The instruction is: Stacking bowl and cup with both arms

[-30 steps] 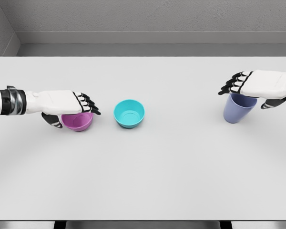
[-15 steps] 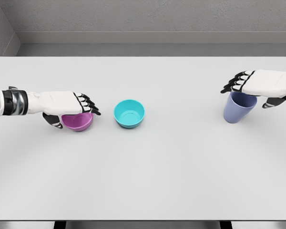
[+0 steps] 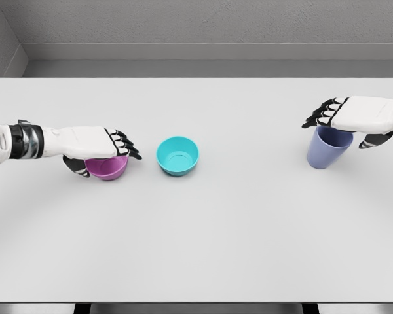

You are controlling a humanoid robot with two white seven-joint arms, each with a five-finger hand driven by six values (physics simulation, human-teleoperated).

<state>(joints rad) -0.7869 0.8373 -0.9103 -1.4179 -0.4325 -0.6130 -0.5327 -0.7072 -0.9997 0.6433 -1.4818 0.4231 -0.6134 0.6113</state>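
The left hand lies over the pink bowl at the bench's left, hiding its rim; its grip is unclear. The right hand likewise covers the blue cup's mouth at right. The teal bowl stands uncovered, just right of the pink bowl.

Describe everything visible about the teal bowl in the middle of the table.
The small round teal bowl, plastic-looking with a smooth matte finish, stands upright and empty on the white table, left of centre. Its rim is circular and its walls taper to a narrower flat base, seen as a ring inside. Nothing touches it except the table. The magenta bowl under the left hand sits apart on its left; the blue-violet cup is far to its right.
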